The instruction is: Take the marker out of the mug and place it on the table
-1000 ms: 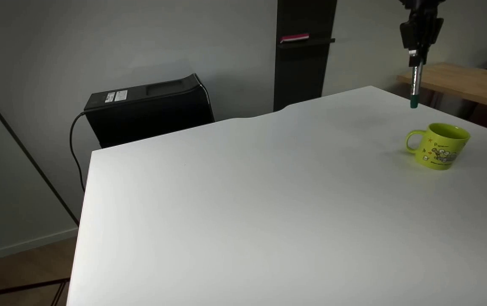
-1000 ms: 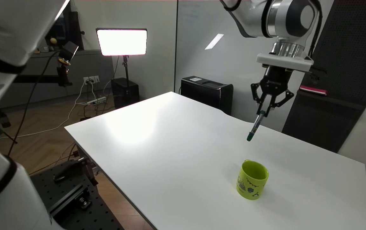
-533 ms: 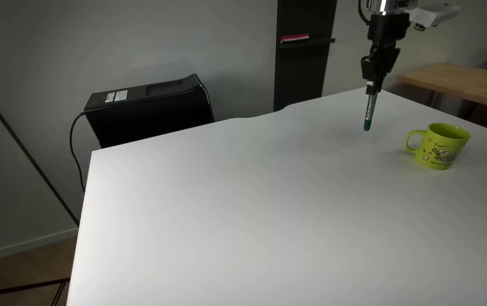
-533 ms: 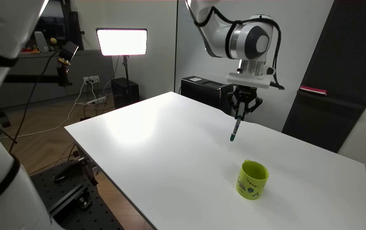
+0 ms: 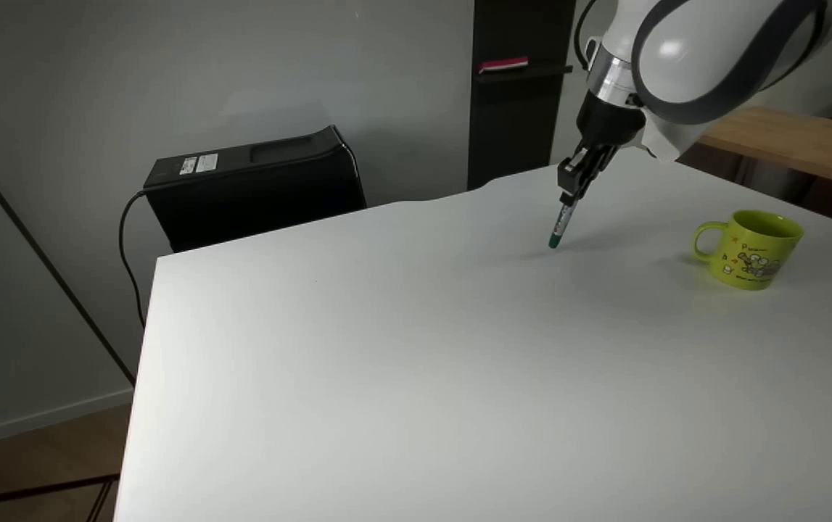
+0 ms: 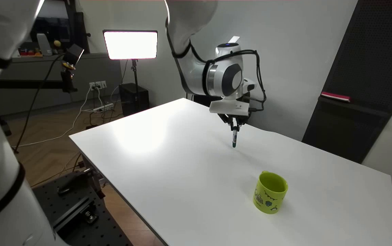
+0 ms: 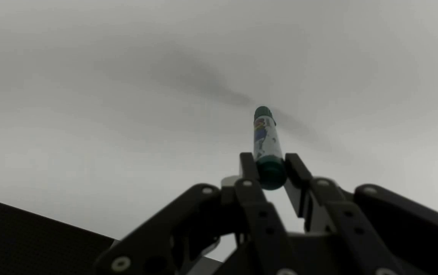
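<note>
Marker (image 7: 267, 143) sits pinched between the fingers (image 7: 248, 164), now lower and farther from the mug (image 5: 753, 250) than a moment ago — so only placing seems left. Beneath them the marker slants toward the bench (image 5: 386, 362) — touching or just above, I can't tell.

All views look down; all share table (image 5: 386, 362).

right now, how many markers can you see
1. The marker is gripped in the tool, pointing down at the table. No other shows in the mug, though part of its inside is hidden.
</note>
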Available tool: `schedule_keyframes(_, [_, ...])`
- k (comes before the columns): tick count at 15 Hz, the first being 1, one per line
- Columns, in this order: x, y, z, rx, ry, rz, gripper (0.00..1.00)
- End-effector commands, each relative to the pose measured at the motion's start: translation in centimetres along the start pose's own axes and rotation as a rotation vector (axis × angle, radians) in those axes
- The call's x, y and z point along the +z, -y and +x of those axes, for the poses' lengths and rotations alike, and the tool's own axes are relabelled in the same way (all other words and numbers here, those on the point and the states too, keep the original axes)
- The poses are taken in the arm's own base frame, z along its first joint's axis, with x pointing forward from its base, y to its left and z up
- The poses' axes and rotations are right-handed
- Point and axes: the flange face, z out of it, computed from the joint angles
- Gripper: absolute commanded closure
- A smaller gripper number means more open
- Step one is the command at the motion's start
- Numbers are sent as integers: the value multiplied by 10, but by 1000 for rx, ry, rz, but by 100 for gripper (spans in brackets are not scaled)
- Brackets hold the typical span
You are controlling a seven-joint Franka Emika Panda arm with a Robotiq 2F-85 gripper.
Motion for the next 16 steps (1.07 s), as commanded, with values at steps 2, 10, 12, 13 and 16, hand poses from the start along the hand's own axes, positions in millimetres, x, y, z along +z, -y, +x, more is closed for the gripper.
schedule_keyframes(2, [13, 21, -38, 27, -31, -64, 94])
schedule_keyframes(10, [44, 36, -81, 28, 353, 108, 94])
schedule_keyframes(12, [47, 33, -86, 36, 461, 171, 94])
schedule_keyframes(13, [49, 28, -87, 47, 513, 188, 94])
schedule_keyframes(16, [51, 12, -87, 79, 626, 191, 94])
